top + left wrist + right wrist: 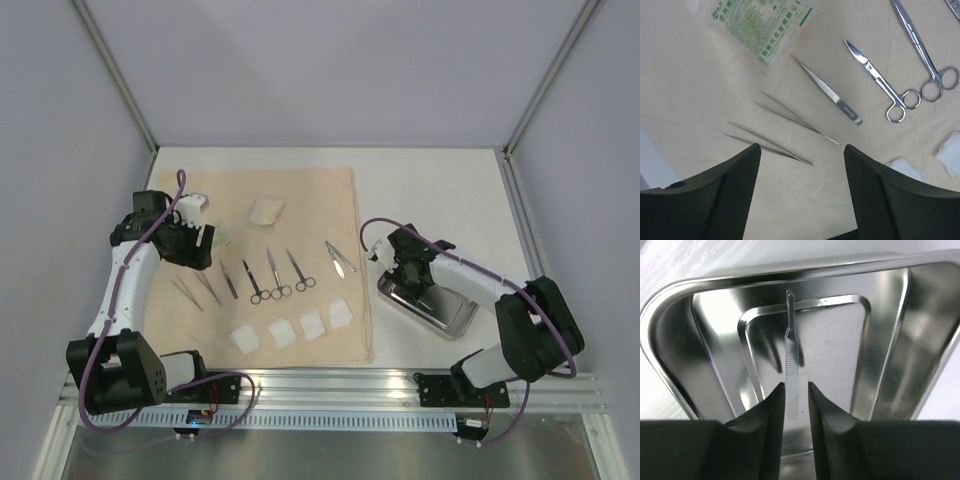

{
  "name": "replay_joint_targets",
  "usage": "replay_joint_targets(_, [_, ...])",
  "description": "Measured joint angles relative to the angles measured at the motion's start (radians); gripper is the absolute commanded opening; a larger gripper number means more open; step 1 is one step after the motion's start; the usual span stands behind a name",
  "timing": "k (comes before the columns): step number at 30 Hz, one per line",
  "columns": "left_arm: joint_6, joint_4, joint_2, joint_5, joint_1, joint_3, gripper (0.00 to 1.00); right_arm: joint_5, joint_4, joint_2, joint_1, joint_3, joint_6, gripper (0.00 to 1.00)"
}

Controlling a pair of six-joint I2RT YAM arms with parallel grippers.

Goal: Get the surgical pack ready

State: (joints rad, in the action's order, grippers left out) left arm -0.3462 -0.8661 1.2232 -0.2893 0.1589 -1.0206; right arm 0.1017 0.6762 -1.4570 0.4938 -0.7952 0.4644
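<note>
In a shiny tray [670, 340], a ribbed steel handle [792, 360] is straddled by the slightly parted right gripper [796, 386]; the left gripper [801, 147] is spread wide.

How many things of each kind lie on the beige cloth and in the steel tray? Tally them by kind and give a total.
Tweezers: 3
Scissors: 3
White gauze squares: 4
Printed packet: 1
Cream folded pad: 1
Scalpel handles, one in the steel tray: 3
Total: 15
</note>
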Motion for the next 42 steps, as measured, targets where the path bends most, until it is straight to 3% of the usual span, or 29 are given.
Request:
replay_joint_targets(3, [0.0,-0.005,0.0,0.003,0.0,0.0,0.77,0.009,0.02,0.006,0.0,-0.034,-0.001,0.38])
replay_joint_targets(8, [-0.001,-0.015,0.0,0.005,0.0,-0.006,0.78,0.027,0.086,0.076,0.0,-0.127,-0.008,0.38])
replay_joint_targets(10, [-0.002,-0.023,0.0,0.012,0.0,-0.018,0.78,0.037,0.104,0.11,0.0,-0.185,-0.021,0.47])
replay_joint_targets(13, [-0.003,-0.03,0.0,0.039,0.0,-0.047,0.8,0.043,0.088,0.172,0.0,-0.296,-0.047,0.46])
replay_joint_targets(17, [0.01,-0.026,0.0,0.094,0.0,-0.101,1.0,-0.019,-0.073,0.261,0.0,-0.363,-0.102,0.58])
replay_joint_targets(20, [0.042,-0.007,0.0,0.144,0.0,-0.152,1.0,-0.141,-0.228,0.302,0.001,-0.355,-0.135,0.64])
replay_joint_targets(22, [0.053,0.017,-0.001,0.153,0.0,-0.175,1.0,-0.225,-0.344,0.297,0.001,-0.327,-0.153,0.59])
replay_joint_targets(25, [0.057,0.033,-0.007,0.123,0.0,-0.185,1.0,-0.346,-0.448,0.237,0.002,-0.299,-0.196,0.45])
replay_joint_targets(26, [0.057,0.033,-0.008,0.104,0.0,-0.185,1.0,-0.381,-0.469,0.199,0.003,-0.301,-0.218,0.37])
replay_joint_targets(28, [0.057,0.028,-0.007,0.076,0.0,-0.185,1.0,-0.424,-0.46,0.1,0.003,-0.334,-0.277,0.31])
replay_joint_targets(33, [0.057,0.02,0.005,0.117,0.0,-0.182,1.0,-0.393,-0.36,-0.169,0.026,-0.477,-0.393,0.37])
replay_joint_targets(42, [0.055,0.023,0.014,0.269,0.0,-0.113,1.0,-0.284,-0.105,-0.465,0.096,-0.622,-0.428,0.33])
